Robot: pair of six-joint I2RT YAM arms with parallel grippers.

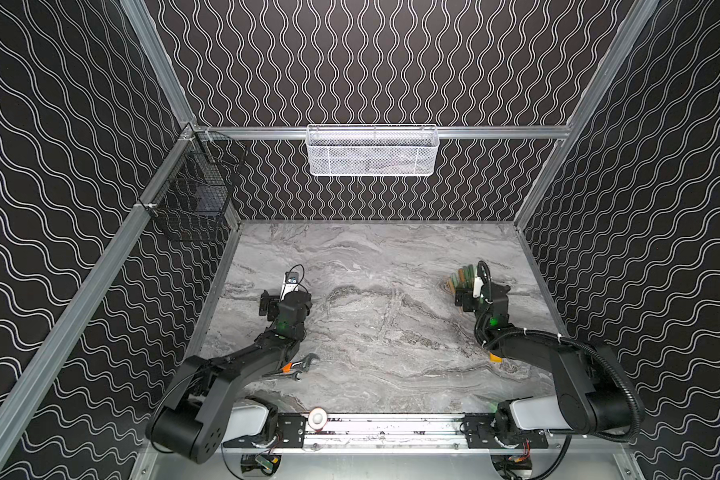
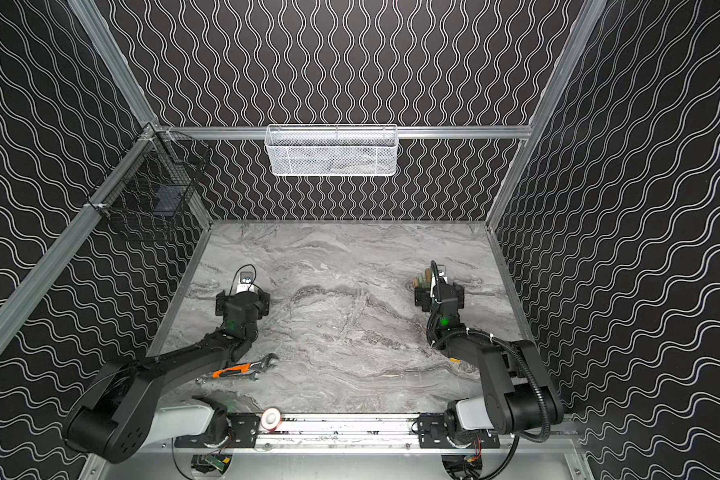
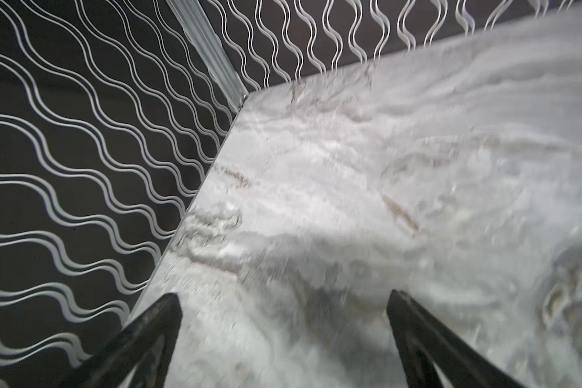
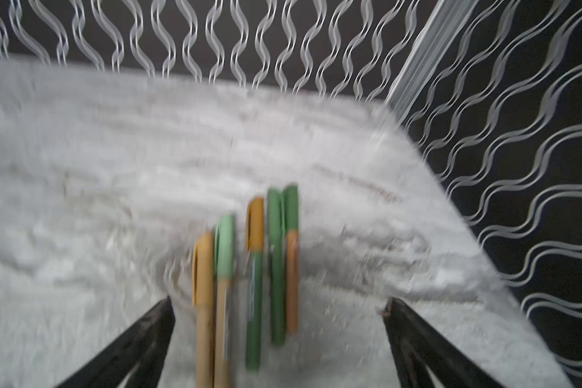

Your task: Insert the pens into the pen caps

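Right claw (image 4: 279, 302) fingers (image 4: 155, 322) crowd the near edge of the right wrist view, spread wide w/ nothing touching either pad, so no grip on anything. Just past them lie the pens (image 4: 254, 302): five, side by side on the counter (image 4: 98, 161), roughly parallel, barrels running away from the wrist. The row sits b/w the two fingers but clear of both.

Every pen wears one of the caps (image 4: 256, 223), all on the far ends. Colours are mixed (tan cap on a green barrel, green cap on an orange one, etc.), so colour matching evidently wasn't required. The pic is blurred, so I can't tell how fully each cap is seated.

In a top view the pens (image 1: 462, 278) show at the back right of the counter, just beyond the right wrist and partly hidden by it. My read: they're bunched there as a finished pile, w/in easy reach of the arm that works that side.

Left claw (image 3: 284, 295) is also wide and empty, hanging over bare counter near the left wall, well apart from the pens. Prob. parked there b/c nothing is left for it to hold.

Wrench (image 1: 296, 368) lies near the front by the left forearm; not part of the job.

Judgement: task looks done, no loose cap visible. Only risk is a finger brushing the row, since round barrels would roll apart.
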